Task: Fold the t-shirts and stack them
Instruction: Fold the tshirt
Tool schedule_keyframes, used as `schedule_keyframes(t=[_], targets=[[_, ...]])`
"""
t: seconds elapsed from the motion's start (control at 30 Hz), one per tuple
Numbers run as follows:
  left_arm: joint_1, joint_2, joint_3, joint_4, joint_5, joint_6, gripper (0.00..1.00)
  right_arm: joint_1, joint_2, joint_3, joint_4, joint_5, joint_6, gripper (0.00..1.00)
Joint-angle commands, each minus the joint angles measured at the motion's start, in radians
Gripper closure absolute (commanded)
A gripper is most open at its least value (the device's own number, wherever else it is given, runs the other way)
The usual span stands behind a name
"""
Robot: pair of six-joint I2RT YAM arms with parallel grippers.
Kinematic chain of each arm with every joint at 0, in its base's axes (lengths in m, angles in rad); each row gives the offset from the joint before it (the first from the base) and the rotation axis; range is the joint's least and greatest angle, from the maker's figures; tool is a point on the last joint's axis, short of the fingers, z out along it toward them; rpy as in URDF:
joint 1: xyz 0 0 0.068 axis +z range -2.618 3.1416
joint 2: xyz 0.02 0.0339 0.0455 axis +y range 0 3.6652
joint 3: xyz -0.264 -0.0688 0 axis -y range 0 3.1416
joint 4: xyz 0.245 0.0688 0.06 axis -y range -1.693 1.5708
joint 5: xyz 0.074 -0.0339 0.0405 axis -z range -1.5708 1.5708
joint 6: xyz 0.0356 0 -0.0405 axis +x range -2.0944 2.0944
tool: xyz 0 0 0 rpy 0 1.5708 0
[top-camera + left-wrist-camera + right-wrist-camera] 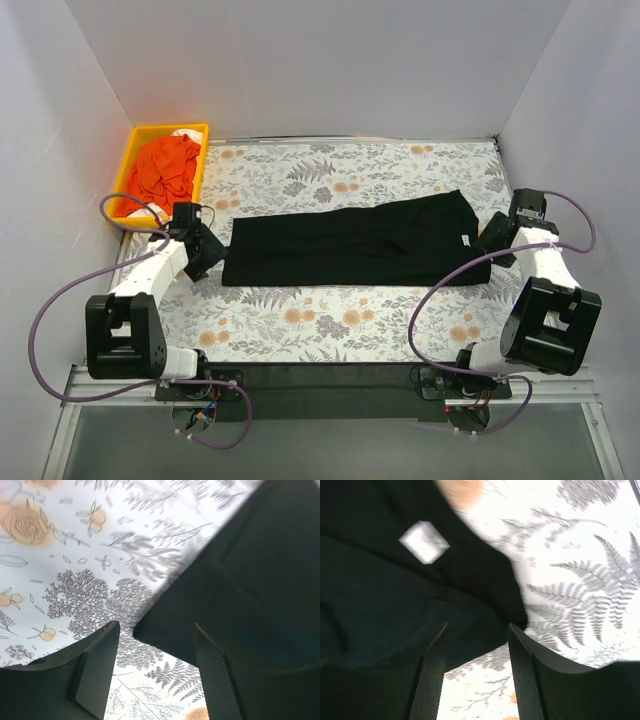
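Note:
A black t-shirt (355,243) lies folded into a long band across the middle of the floral table, its white neck label (465,238) near the right end. My left gripper (212,252) is open at the band's left end; in the left wrist view a corner of the shirt (240,580) lies just beyond my fingers (95,665). My right gripper (490,240) is open at the band's right end; in the right wrist view the shirt (395,595), with its label (424,541), lies between and beyond my fingers (432,675). Neither gripper holds cloth.
A yellow tray (135,150) at the back left holds crumpled orange cloth (167,168). White walls enclose the table on three sides. Purple cables (70,290) loop from both arms at the near edge.

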Motion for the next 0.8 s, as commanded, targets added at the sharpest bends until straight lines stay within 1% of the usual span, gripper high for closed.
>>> schedule_keyframes(t=[0.0, 0.07, 0.1, 0.13, 0.2, 0.33, 0.37, 0.4, 0.43, 0.5, 0.6, 0.77], targets=[[-0.001, -0.087, 0.075, -0.03, -0.015, 0.029, 0.44, 0.073, -0.065, 0.068, 0.007, -0.046, -0.015, 0.51], [-0.033, -0.095, 0.092, -0.036, -0.006, 0.028, 0.43, 0.121, -0.078, 0.075, 0.033, -0.076, -0.007, 0.49], [-0.049, -0.098, 0.101, -0.036, -0.001, 0.025, 0.43, 0.135, -0.078, 0.075, 0.052, -0.16, -0.003, 0.46], [-0.063, -0.102, 0.102, -0.034, 0.003, 0.019, 0.43, 0.148, -0.073, 0.074, 0.07, -0.191, 0.02, 0.45], [-0.103, -0.11, 0.089, -0.004, 0.017, 0.008, 0.43, 0.193, -0.058, 0.054, 0.139, -0.272, 0.048, 0.43], [-0.153, -0.116, 0.048, 0.035, 0.037, -0.01, 0.41, 0.262, 0.019, 0.01, 0.286, -0.375, 0.157, 0.41], [-0.167, -0.116, 0.043, 0.041, 0.038, -0.013, 0.4, 0.288, 0.034, 0.003, 0.315, -0.388, 0.201, 0.4], [-0.173, -0.121, 0.04, 0.044, 0.045, -0.021, 0.4, 0.288, 0.048, -0.004, 0.37, -0.397, 0.218, 0.4], [-0.179, -0.124, 0.03, 0.049, 0.048, -0.024, 0.4, 0.323, 0.078, -0.012, 0.389, -0.396, 0.235, 0.39], [-0.184, -0.138, 0.026, 0.05, 0.051, -0.027, 0.39, 0.349, 0.108, -0.017, 0.432, -0.379, 0.279, 0.38], [-0.185, -0.149, 0.025, 0.049, 0.051, -0.024, 0.39, 0.36, 0.154, -0.027, 0.475, -0.365, 0.33, 0.37], [-0.185, -0.165, 0.014, 0.044, 0.052, -0.024, 0.39, 0.379, 0.22, -0.028, 0.486, -0.368, 0.365, 0.37]])
